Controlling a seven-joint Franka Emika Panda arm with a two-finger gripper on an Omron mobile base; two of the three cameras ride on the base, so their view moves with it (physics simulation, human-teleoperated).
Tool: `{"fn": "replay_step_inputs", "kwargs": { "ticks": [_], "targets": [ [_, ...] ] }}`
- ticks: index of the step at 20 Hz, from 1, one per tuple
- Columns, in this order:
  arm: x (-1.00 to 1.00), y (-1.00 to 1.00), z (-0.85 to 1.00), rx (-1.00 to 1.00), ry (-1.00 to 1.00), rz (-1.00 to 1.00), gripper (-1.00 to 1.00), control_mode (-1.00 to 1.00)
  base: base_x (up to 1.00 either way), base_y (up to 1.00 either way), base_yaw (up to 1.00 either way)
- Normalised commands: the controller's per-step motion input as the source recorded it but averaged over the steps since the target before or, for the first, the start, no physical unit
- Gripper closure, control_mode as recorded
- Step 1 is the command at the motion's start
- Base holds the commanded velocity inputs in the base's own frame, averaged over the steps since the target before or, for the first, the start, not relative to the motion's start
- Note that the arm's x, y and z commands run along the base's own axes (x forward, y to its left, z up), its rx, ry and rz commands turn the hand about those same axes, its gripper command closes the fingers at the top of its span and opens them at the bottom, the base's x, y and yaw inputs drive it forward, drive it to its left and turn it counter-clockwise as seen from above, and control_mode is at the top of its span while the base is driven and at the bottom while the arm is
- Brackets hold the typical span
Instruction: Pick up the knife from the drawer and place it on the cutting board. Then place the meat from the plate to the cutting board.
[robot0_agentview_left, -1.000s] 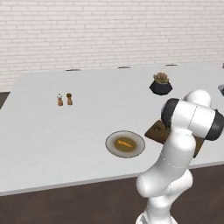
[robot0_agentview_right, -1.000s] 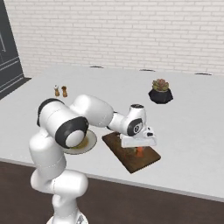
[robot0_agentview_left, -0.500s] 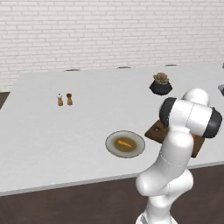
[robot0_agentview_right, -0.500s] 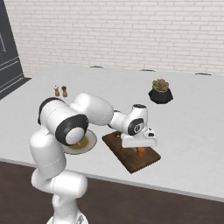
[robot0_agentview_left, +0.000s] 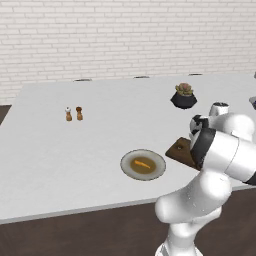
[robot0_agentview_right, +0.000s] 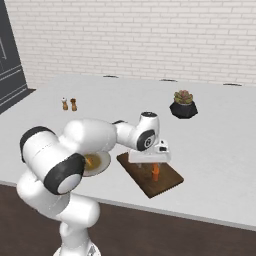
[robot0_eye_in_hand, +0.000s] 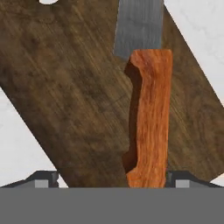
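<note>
Counting what sits on the white table (robot0_agentview_left: 75, 150): one cutting board (robot0_agentview_right: 142, 175), one knife (robot0_eye_in_hand: 148, 118), one plate (robot0_agentview_left: 129, 170), one piece of meat (robot0_agentview_left: 142, 163), one potted plant (robot0_agentview_right: 183, 104), and two little shakers (robot0_agentview_left: 73, 114) side by side.

One pincer (robot0_eye_in_hand: 113, 180) hangs low over the board, its fingertips (robot0_eye_in_hand: 43, 179) spread wide to either side of the knife handle and clear of it, so nothing is gripped. The knife lies on the board, its orange-red handle showing a wavy wood grain and a notched edge, its short grey blade dull and flat. The board is a dark brown rectangle with streaky grain, lying skewed on the table near the front edge, with pale marbled surface showing past two of its sides in the hand view.

The plate is round and shallow, pale at the rim and brownish in the middle, and the small orange-yellow lump of meat rests in its centre. It sits just beside the board, also near the front edge. The plant in its black bowl-shaped pot stands well back, the shakers far off to the left, with broad bare table between them.
</note>
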Motion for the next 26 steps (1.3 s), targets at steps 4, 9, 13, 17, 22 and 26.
{"fn": "replay_step_inputs", "kwargs": {
  "ticks": [4, 9, 13, 17, 22, 26],
  "targets": [
    [0.0, 0.45, 0.96, -0.06, -0.3, -0.04, -1.0, -1.0, 0.0, 0.0, 0.0],
    [-0.11, 0.8, 0.73, -0.04, -0.22, -0.04, -1.0, -1.0, 0.0, 0.0, 0.0],
    [-0.25, 1.0, 0.19, -0.06, -0.02, -0.02, -1.0, -1.0, 0.0, 0.0, 0.0],
    [-0.25, 1.0, 0.01, -0.04, 0.0, 0.0, -1.0, -1.0, 0.0, 0.0, 0.0],
    [-0.04, 1.0, 0.0, -0.01, 0.04, 0.0, -1.0, -1.0, 0.0, 0.0, 0.0],
    [0.11, 0.94, 0.0, 0.0, 0.18, 0.04, -1.0, -1.0, 0.0, 0.0, 0.0]
  ]
}}
